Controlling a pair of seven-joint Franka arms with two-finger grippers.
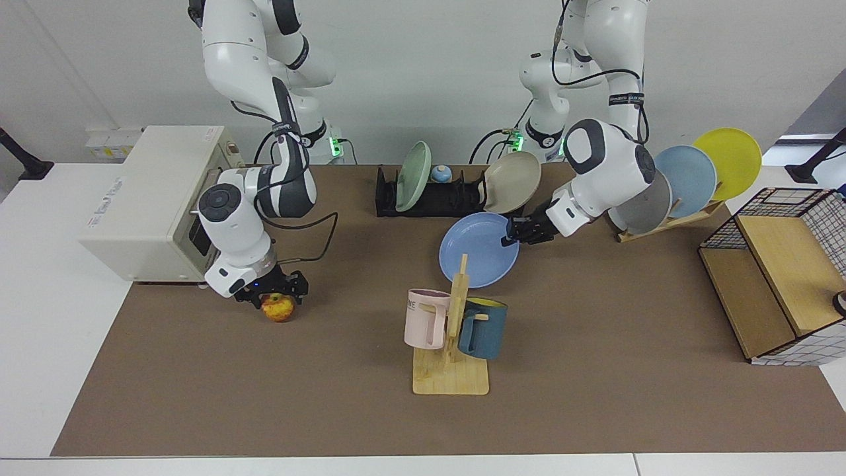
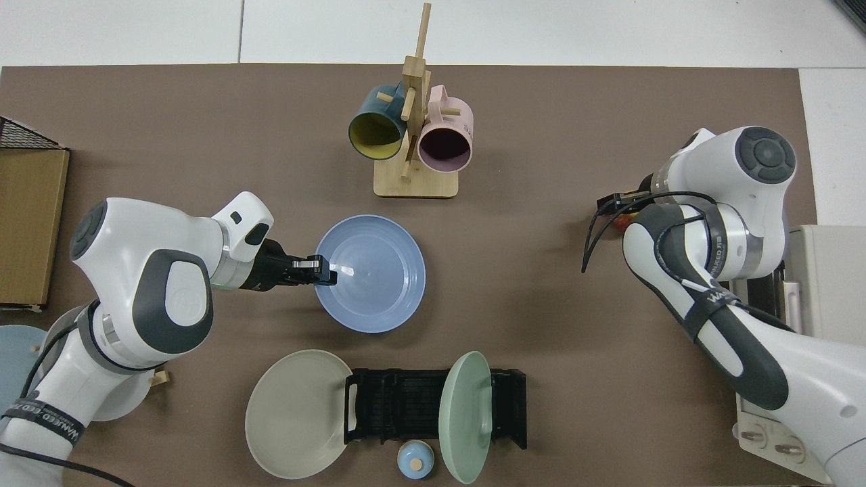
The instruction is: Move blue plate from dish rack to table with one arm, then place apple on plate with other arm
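The blue plate [image 1: 479, 254] [image 2: 379, 284] hangs almost level, low over the brown mat of the table [image 1: 595, 370], in front of the black dish rack [image 1: 433, 198] [image 2: 406, 406]. My left gripper [image 1: 512, 233] [image 2: 323, 270] is shut on the plate's rim. I cannot tell whether the plate touches the mat. The apple [image 1: 279, 309] [image 2: 621, 220] lies on the mat by the toaster oven. My right gripper [image 1: 276, 294] [image 2: 617, 203] is low over it and open, one finger on each side of the apple's top. In the top view the arm hides most of the apple.
A green plate [image 1: 413, 175] stands in the dish rack and a beige plate [image 1: 512, 182] leans at its end. A wooden mug stand [image 1: 453, 344] holds two mugs just in front of the blue plate. A toaster oven [image 1: 145, 198], a wooden plate rack [image 1: 667, 221] and a wire basket [image 1: 780, 284] line the sides.
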